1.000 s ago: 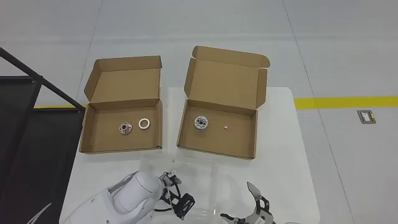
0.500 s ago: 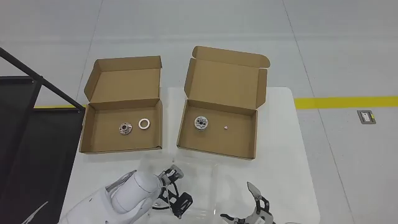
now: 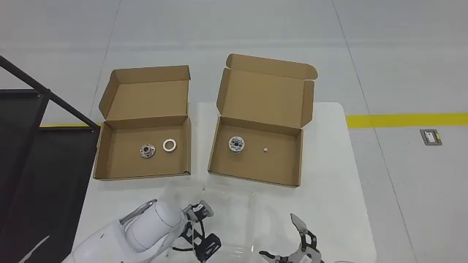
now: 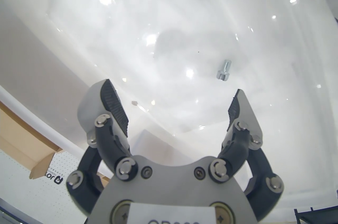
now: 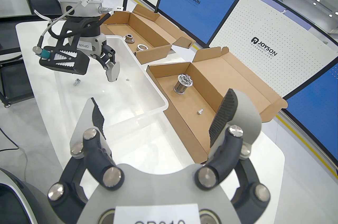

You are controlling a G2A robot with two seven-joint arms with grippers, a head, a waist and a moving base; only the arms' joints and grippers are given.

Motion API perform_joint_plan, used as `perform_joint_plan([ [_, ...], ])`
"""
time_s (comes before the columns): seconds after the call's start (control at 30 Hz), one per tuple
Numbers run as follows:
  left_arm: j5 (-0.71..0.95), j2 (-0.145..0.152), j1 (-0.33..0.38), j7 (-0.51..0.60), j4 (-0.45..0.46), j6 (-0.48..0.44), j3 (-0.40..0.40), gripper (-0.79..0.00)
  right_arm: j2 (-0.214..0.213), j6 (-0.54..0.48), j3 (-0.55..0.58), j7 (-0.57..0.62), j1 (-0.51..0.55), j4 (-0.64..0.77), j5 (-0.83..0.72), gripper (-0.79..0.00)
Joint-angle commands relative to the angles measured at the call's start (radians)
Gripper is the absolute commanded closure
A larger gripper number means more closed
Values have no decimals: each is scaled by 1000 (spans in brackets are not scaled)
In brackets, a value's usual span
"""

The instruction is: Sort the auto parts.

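Lower left of the top view: the left gripper [image 4: 173, 89] has slid a little toward the frame's lower edge over the last second and now hangs over the clear tray [image 5: 163, 104] on the near side of the white desk [image 3: 333, 190]. This looks like the approach to a pick, with no grasp made yet. Its fingers are spread wide and hold nothing. A loose bolt [image 4: 223, 70], small and silver, lies on its side on the tray floor. It sits just beyond the fingertips, much nearer one finger than the other, off the middle of the gap and touching neither. The gripper probably needs to shift sideways to centre on it before going down.

Left of centre, the left box [image 3: 117, 157], open cardboard, holds a hub [image 3: 148, 149] and a ring [image 3: 170, 145]. Right of centre, the right box [image 3: 281, 159] holds a gear-like part [image 3: 236, 143] and a boxed bolt [image 3: 265, 147], so the loose bolt likely belongs there. At lower right, the right gripper [image 5: 162, 101] hangs with fingers wide and empty, well apart from the loose bolt.
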State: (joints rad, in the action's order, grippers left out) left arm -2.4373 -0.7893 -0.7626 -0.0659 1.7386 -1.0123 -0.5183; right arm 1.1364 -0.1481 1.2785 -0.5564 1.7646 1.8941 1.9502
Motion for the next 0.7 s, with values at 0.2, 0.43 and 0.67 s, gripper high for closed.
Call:
perform_joint_plan([
  [0.2,-41,-6,34,-41,-16,0,57,-785,0,0,0,0,0,0,0,-785],
  [0.43,-78,-24,76,-83,-58,0,116,-748,0,0,0,0,0,0,0,-785],
  [0.67,-82,-45,109,-97,-94,0,156,-711,0,0,0,0,0,0,0,-785],
])
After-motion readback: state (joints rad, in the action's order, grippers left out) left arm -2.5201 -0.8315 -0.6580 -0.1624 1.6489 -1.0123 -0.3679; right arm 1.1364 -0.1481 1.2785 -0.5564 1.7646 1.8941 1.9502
